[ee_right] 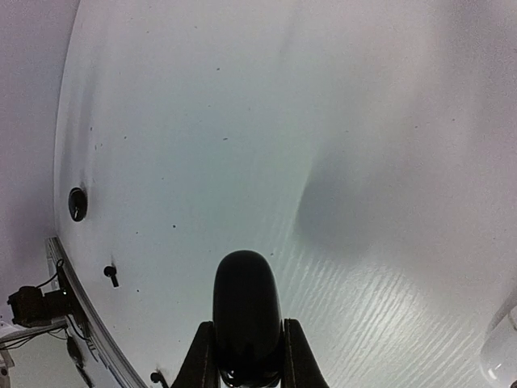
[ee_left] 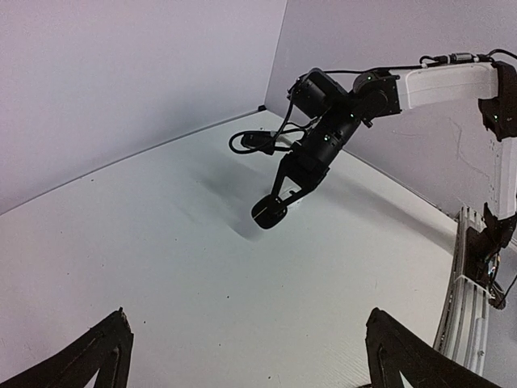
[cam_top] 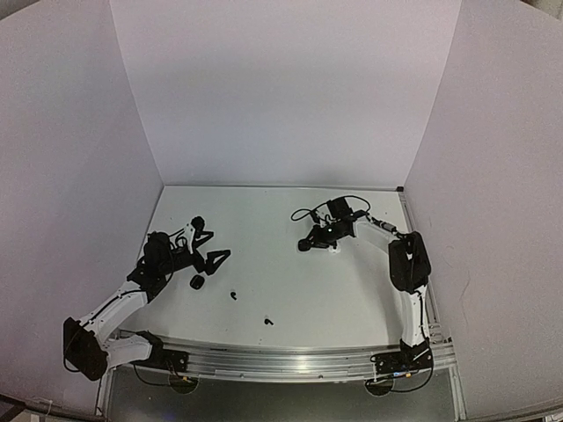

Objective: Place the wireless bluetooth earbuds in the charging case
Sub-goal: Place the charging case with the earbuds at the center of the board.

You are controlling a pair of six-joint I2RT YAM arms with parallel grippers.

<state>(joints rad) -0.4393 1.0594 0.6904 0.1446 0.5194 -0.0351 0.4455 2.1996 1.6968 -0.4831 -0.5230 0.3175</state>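
Observation:
My right gripper is shut on a black pebble-shaped charging case and holds it just above the table at the back right. The case also shows in the left wrist view. Two tiny black earbuds lie on the white table near the front, one left of centre and one closer to the rail. In the right wrist view they are small dark specks, one near the rail and one at the bottom edge. My left gripper is open and empty at the left, its fingertips wide apart. No white earbud shows.
A second black round case lies just in front of my left gripper, also seen in the right wrist view. A white rounded object sits beside my right gripper. White walls enclose the table; a metal rail runs along the front.

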